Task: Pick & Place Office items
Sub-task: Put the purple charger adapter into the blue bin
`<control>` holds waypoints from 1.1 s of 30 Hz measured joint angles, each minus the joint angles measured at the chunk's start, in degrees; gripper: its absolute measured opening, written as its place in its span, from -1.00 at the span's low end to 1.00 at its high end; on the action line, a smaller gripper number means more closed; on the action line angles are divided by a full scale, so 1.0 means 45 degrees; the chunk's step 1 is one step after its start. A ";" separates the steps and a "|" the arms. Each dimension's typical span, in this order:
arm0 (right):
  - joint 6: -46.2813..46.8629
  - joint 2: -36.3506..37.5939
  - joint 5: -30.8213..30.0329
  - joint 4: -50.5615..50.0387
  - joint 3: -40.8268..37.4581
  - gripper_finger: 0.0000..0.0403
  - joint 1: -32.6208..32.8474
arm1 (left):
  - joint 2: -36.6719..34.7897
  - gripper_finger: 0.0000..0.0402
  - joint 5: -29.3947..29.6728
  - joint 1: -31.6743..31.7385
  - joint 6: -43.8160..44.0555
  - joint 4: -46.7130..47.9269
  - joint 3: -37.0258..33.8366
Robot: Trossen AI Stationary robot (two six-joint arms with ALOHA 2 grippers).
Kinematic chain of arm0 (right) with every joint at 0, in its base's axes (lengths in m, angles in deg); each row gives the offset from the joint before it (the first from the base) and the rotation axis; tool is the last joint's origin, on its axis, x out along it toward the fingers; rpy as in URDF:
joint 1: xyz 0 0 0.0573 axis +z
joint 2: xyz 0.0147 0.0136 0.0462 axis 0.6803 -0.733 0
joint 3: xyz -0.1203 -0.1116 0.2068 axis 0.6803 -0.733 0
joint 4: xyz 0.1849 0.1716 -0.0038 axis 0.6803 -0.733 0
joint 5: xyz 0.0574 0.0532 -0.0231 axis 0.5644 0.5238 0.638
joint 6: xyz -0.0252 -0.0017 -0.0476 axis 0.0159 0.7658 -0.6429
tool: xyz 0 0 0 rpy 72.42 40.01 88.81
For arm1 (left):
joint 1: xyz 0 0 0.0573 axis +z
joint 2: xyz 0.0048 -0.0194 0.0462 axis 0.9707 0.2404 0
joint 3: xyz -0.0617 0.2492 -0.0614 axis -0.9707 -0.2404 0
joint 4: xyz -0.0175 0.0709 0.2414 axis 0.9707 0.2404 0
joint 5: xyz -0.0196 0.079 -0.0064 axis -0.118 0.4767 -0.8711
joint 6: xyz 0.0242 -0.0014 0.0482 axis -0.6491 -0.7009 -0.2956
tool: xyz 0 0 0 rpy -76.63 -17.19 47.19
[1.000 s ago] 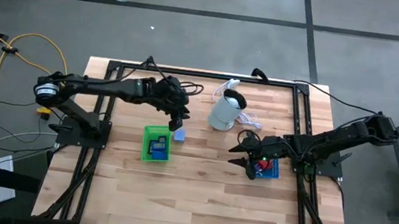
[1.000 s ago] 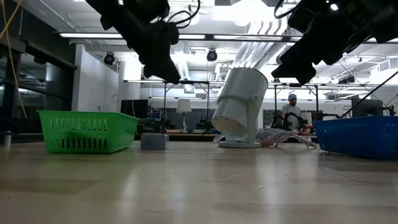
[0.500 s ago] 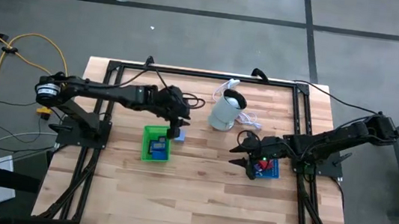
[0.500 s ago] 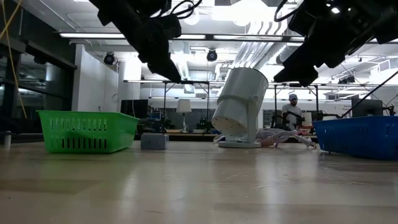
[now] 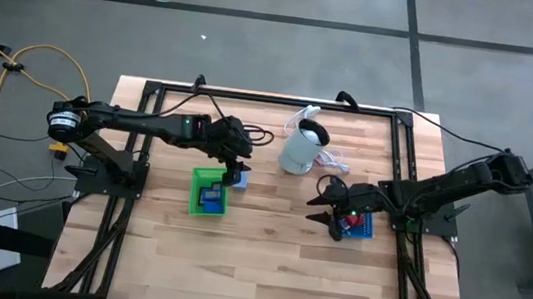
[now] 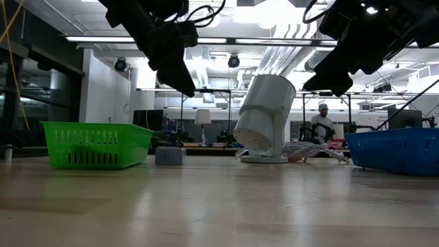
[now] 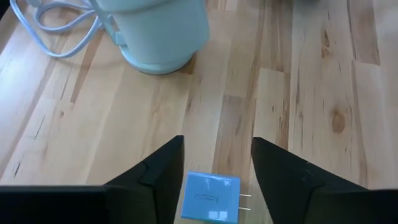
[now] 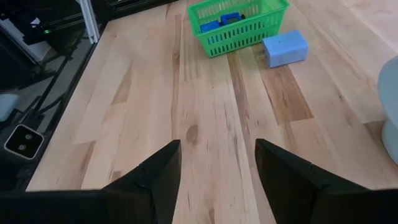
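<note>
No readable text, labels, brands or numbers on any item or surface, except large dark letters on the white box on the floor at the left

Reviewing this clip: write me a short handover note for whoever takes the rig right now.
Left gripper: open, above the light blue plug block, which lies on the table beside the green tray, not gripped.
Right gripper: open, empty, raised by the blue tray.
Done: blue items already lie in the green tray.
Left: grasp the plug block and place it; the blue tray's contents are hard to tell.
</note>
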 joint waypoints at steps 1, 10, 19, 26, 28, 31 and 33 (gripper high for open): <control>0.0000 0.0000 -0.0013 0.0000 0.0000 -0.05 0.0042 | 0.0000 -0.07 0.0000 0.0000 0.0072 0.0005 0.0000; 0.0000 0.0000 -0.0028 0.0010 0.0000 -0.05 0.0195 | 0.0000 0.21 0.0000 -0.0337 -0.0303 0.0058 0.0000; 0.0287 0.0000 -0.0023 0.0010 0.0000 -0.05 0.0195 | 0.0000 0.44 0.0526 -0.0789 0.0682 0.0058 -0.0010; 0.0291 0.0000 -0.0023 0.0010 0.0000 -0.05 0.0195 | 0.0000 0.44 0.0675 -0.0777 0.0945 0.0306 -0.0010; 0.0296 0.0000 -0.0023 0.0010 0.0000 -0.05 0.0195 | 0.0000 0.44 0.0675 -0.0777 0.0910 0.0456 -0.0010; 0.0296 0.0000 -0.0018 0.0010 0.0000 -0.05 0.0195 | 0.0000 0.44 0.0722 -0.0777 0.0702 0.0798 -0.0015; 0.0295 0.0000 -0.0018 0.0010 0.0000 -0.05 0.0195 | -0.0005 0.44 0.0719 -0.0777 0.0453 0.0841 -0.0049</control>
